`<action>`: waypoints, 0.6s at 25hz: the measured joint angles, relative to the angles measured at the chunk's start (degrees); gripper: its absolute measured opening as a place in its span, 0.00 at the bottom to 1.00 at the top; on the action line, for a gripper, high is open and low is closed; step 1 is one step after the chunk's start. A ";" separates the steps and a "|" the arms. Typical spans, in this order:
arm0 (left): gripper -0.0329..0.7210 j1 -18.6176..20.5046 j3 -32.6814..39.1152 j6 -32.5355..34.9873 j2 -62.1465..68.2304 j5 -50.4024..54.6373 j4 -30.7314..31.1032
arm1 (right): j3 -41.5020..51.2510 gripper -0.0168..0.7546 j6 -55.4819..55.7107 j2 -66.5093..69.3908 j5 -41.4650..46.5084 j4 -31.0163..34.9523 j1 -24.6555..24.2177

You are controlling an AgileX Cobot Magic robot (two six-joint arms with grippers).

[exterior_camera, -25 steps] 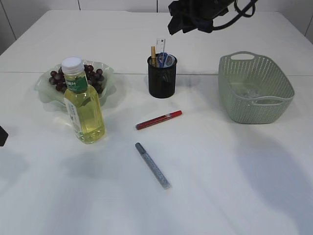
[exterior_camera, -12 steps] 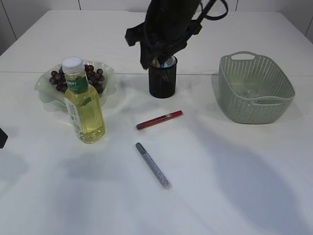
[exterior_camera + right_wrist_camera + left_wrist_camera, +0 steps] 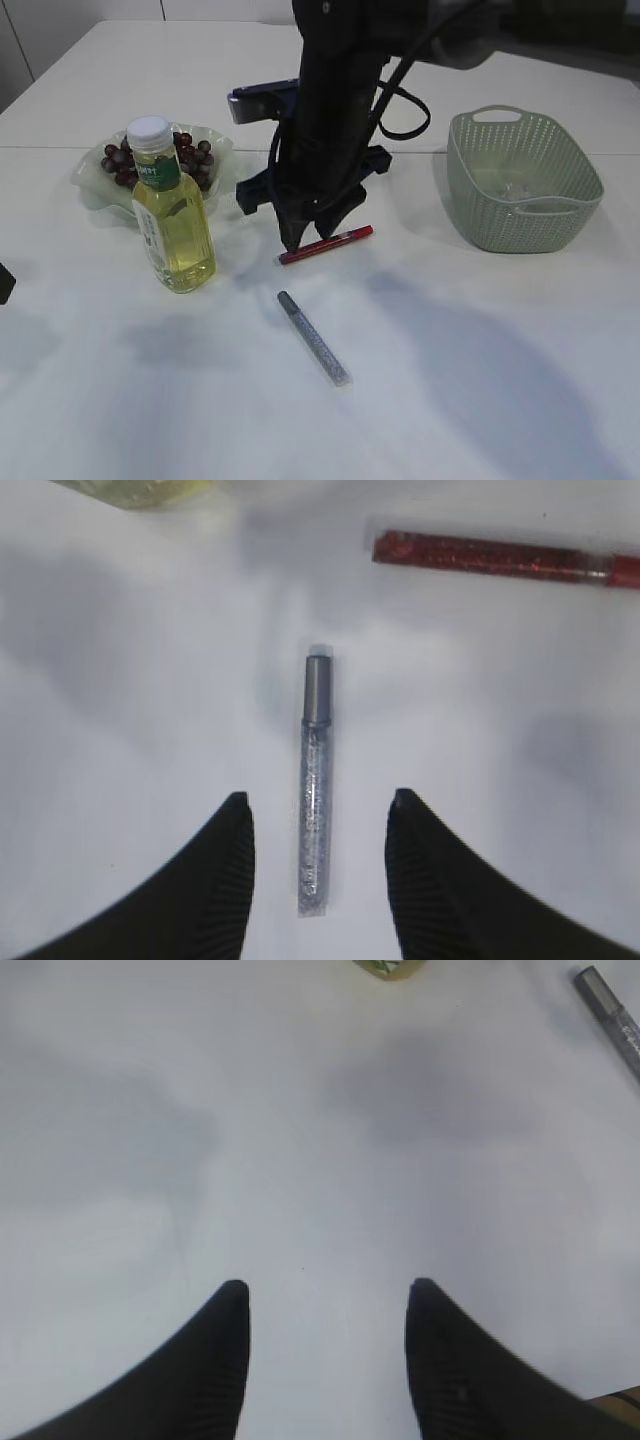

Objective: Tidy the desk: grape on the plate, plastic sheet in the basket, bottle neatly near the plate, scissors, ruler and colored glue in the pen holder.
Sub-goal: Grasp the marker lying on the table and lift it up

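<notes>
My right gripper [image 3: 305, 235] hangs open over the table's middle. In the right wrist view the right gripper [image 3: 318, 798] frames a silver glitter glue [image 3: 316, 745] that lies flat below it, untouched. A red glitter glue [image 3: 490, 557] lies beyond it. In the exterior view the silver glue [image 3: 312, 338] and red glue [image 3: 340, 238] lie apart. The oil bottle [image 3: 172, 215] stands upright in front of the plate [image 3: 90, 185] of grapes [image 3: 118, 165]. My arm hides the pen holder, scissors and ruler. My left gripper [image 3: 328, 1284] is open over bare table.
A green mesh basket [image 3: 525, 180] stands at the right, with something clear and faint inside. The silver glue's cap end [image 3: 612, 1015] and the bottle's base [image 3: 390, 966] show at the top of the left wrist view. The table's near side is bare.
My right arm has swung down and to the left from above the pen holder to just over the two glue pens, and now covers the pen holder. Objects have not moved.
</notes>
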 joint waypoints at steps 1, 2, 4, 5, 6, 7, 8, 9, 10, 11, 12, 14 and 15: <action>0.54 0.00 0.00 0.00 0.00 0.00 0.00 | 0.41 0.48 0.40 0.56 0.00 -0.27 0.00; 0.54 0.00 0.00 0.00 0.00 0.00 0.00 | 0.40 0.48 0.53 1.27 0.00 -0.28 0.12; 0.54 0.00 0.00 0.00 0.00 0.00 0.00 | 0.40 0.48 1.19 2.77 -0.11 -0.28 0.47; 0.54 0.00 0.00 0.00 0.00 0.00 0.00 | 0.52 0.48 1.32 3.55 -0.20 -0.16 0.73; 0.54 0.00 0.00 0.00 0.00 0.00 0.00 | 0.52 0.48 1.54 4.21 -0.33 -0.16 1.10; 0.54 0.00 0.00 0.00 0.00 -0.10 0.00 | 0.56 0.48 1.69 5.00 -0.33 -0.16 1.47; 0.54 0.00 0.00 0.00 0.00 -0.10 0.00 | 0.56 0.48 2.13 5.85 -0.44 -0.16 1.74; 0.54 0.00 0.00 0.00 0.00 -0.10 0.00 | 0.56 0.48 2.56 6.78 -0.44 -0.16 2.04; 0.54 0.00 0.00 0.00 0.00 -0.21 0.00 | 0.56 0.48 2.92 7.57 -0.44 -0.16 2.10; 0.54 0.00 0.00 0.00 0.00 -0.21 0.00 | 0.56 0.48 3.15 8.48 -0.54 -0.16 2.25; 0.54 0.00 0.00 0.00 0.00 -0.21 0.00 | 0.56 0.48 3.20 9.28 -0.65 -0.16 2.25; 0.54 0.00 0.00 0.00 0.00 -0.30 0.00 | 0.56 0.48 3.29 10.43 -0.88 -0.16 2.25; 0.54 0.00 0.00 0.00 0.00 -0.30 0.00 | 0.56 0.48 3.29 10.98 -0.88 -0.27 2.25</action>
